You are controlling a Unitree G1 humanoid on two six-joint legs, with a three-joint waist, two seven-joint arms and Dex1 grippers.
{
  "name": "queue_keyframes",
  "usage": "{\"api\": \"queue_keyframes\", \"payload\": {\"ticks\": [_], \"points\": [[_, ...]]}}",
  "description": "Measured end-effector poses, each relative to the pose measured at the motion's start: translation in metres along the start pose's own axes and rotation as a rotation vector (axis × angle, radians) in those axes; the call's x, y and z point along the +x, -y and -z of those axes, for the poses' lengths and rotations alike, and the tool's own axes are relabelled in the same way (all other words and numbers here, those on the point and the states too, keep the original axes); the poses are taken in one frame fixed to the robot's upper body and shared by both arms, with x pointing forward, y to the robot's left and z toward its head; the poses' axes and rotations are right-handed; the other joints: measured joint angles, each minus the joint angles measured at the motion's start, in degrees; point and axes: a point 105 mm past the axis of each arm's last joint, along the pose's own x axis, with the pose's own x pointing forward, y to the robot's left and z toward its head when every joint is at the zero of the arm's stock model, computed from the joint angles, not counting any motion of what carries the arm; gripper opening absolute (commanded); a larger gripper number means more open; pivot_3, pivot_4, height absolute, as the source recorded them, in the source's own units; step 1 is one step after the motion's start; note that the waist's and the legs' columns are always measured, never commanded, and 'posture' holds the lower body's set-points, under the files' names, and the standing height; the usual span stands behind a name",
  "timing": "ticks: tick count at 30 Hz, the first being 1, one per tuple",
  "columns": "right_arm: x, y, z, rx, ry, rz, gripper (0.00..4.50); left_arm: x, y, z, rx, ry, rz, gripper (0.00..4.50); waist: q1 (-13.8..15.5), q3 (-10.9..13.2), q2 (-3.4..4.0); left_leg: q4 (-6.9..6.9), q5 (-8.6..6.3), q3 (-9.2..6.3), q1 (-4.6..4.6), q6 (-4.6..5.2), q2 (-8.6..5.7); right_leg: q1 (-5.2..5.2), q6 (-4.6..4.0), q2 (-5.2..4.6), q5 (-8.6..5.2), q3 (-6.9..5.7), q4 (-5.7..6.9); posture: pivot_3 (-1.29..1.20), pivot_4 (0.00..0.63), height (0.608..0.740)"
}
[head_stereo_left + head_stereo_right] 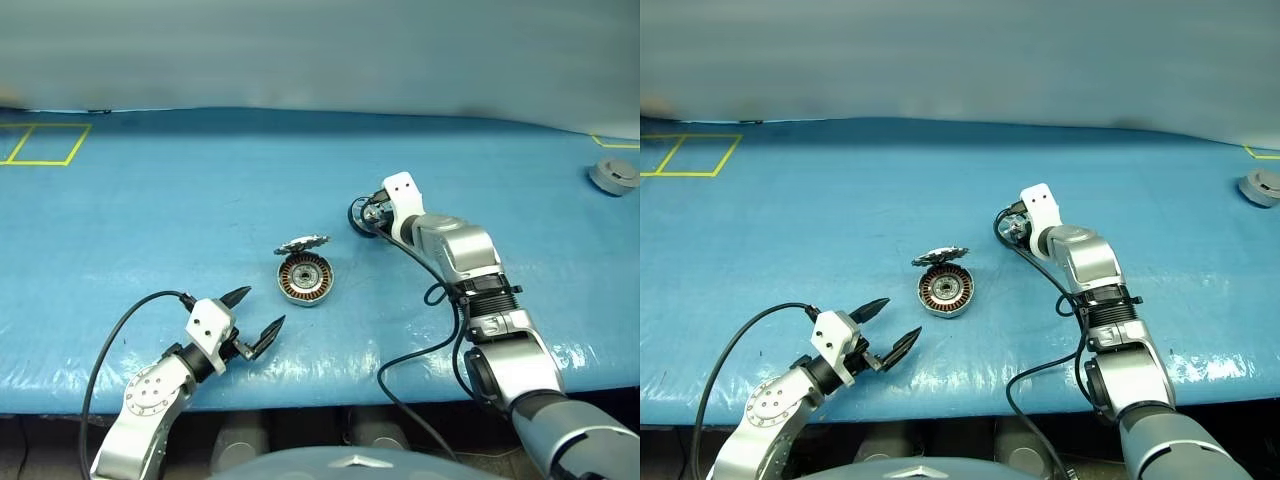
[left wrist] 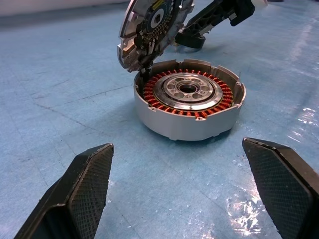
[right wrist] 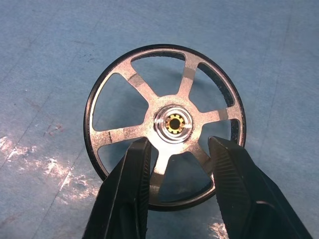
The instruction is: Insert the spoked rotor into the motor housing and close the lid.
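The motor housing (image 1: 304,279) sits on the surface (image 1: 150,220) near its front edge, roughly central, with the lid (image 1: 301,244) standing raised from the housing's far rim. The left claw (image 1: 260,312) is positioned in front of and to the left of the housing, apart from it, fingers spread; the right claw (image 3: 177,164) is behind and to the right of the housing, with the spoked rotor (image 3: 164,125) at its fingertips, one finger to each side of the hub. A flanged round part (image 1: 613,177) lies well apart at the far right of the surface, and taped floor-style markings (image 1: 45,143) lie at the far left.
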Motion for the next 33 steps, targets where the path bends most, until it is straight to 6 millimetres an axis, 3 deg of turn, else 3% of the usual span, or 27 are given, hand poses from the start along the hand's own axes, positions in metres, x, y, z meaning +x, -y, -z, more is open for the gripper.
{"api": "queue_keyframes", "payload": {"ticks": [2, 5, 11, 19, 27, 29, 31, 33], "points": [[0.0, 0.001, 0.001, 0.001, 0.003, 0.001, 1.9, 0.0, 0.0, 0.0, 0.001, 0.001, 0.0, 4.5, 0.01, 0.0, 0.0, 0.0, 0.0, 0.0, 0.01, 0.0, 0.0, 0.02, 0.0, 0.0, 0.0, 0.0, 0.0, 0.0, 0.15, 0.74], [0.0, 0.0, -0.001, -0.004, 0.021, 0.002, 1.09, 0.0, -0.001, -0.001, 0.003, 0.002, -0.003, 4.5, -0.01, -0.02, -0.03, 0.02, 0.0, -0.01, 0.1, 0.0, 0.0, 0.11, 0.01, 0.0, 0.0, 0.0, 0.0, 0.0, 0.15, 0.74], [-0.003, 0.0, -0.006, -0.012, 0.038, -0.01, 0.01, 0.0, -0.001, -0.001, 0.002, 0.004, -0.004, 4.5, -1.02, -0.21, -0.26, 0.08, 0.03, 0.07, 0.29, 0.02, 0.07, 0.28, -0.19, 0.01, -0.03, 0.02, 0.0, 0.0, 0.15, 0.74], [-0.005, -0.006, 0.004, -0.062, 0.007, -0.04, 0.01, 0.0, -0.001, 0.0, -0.007, 0.006, -0.014, 4.5, -1.9, -0.32, -0.43, 0.01, 0.08, 0.06, 0.87, 0.06, 0.09, 0.79, -0.28, -0.01, -0.16, 0.08, -0.03, 0.0, 0.15, 0.74], [-0.015, -0.03, 0.013, -0.144, 0.035, -0.118, 0.01, 0.0, -0.001, 0.001, -0.009, 0.003, -0.021, 4.5, -1.96, -0.44, -0.57, -0.27, 0.08, -0.04, 0.95, 0.06, 0.12, 0.74, -0.45, 0.0, -0.18, 0.09, -0.08, 0.0, 0.15, 0.74], [-0.017, -0.035, 0.014, -0.14, 0.032, -0.147, 0.56, 0.0, -0.001, 0.0, -0.009, 0.004, -0.019, 4.5, -1.98, -0.44, -0.57, -0.28, 0.08, -0.04, 0.97, 0.06, 0.13, 0.73, -0.47, 0.02, -0.2, 0.09, -0.07, 0.0, 0.15, 0.74], [-0.015, -0.044, 0.03, -0.118, -0.021, -0.199, 1.12, 0.0, -0.001, 0.0, -0.009, 0.005, -0.018, 4.5, -1.84, -0.42, -0.58, -0.29, 0.08, -0.07, 0.94, 0.06, 0.13, 0.71, -0.52, 0.02, -0.22, 0.06, -0.08, 0.0, 0.15, 0.74], [-0.015, -0.055, 0.028, -0.119, -0.005, -0.228, 1.78, 0.001, -0.001, 0.0, -0.007, 0.006, -0.016, 4.5, -1.86, -0.37, -0.46, -0.33, 0.08, 0.0, 0.89, 0.06, 0.11, 0.62, -0.5, -0.01, -0.2, 0.15, -0.06, 0.0, 0.15, 0.74]]}}
